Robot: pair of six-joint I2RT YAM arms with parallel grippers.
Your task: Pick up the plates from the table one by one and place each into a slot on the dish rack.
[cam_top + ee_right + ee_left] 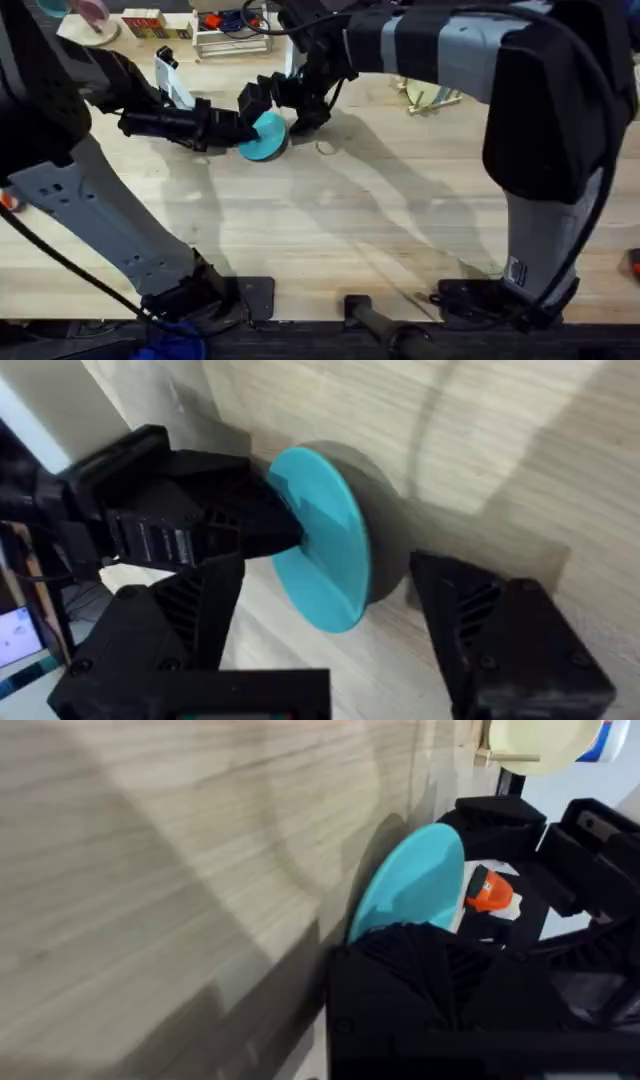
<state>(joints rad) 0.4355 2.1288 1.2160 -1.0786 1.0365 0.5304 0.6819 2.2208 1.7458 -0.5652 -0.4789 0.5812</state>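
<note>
Turquoise plate (264,137) pinched by left gripper (240,128), unracked; right gripper (268,100) spread beside it; dish rack (432,97) far right.

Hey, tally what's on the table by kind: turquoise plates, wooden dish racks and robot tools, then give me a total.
Turquoise plate: 1
Dish rack: 1
Tools: 2, the left tool and the right tool
Total: 4
</note>
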